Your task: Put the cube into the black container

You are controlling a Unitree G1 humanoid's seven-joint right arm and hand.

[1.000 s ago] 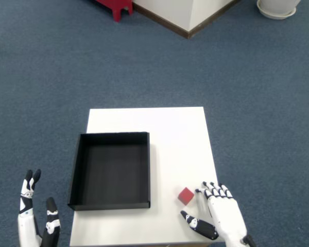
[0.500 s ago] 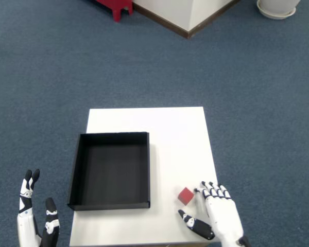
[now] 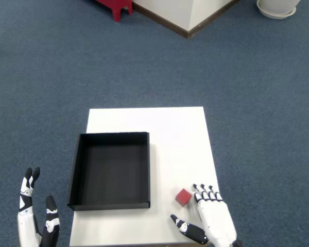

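Note:
A small red cube (image 3: 183,196) lies on the white table (image 3: 165,134), near its front right corner. To its left sits the black container (image 3: 112,170), a shallow square tray with nothing in it. My right hand (image 3: 211,218) is open, palm down, just right of the cube. Its fingertips (image 3: 197,189) reach the cube's right side, and the thumb (image 3: 185,230) stretches out below it. Whether they touch the cube I cannot tell.
The left hand (image 3: 36,221) hovers open beyond the table's left front corner. Blue carpet surrounds the table. A red stool leg (image 3: 116,7), a white wall corner (image 3: 188,15) and a white pot base (image 3: 275,7) stand far back.
My right hand has slid left and slightly toward the cube, closing the gap. The cube has shifted a little to the left.

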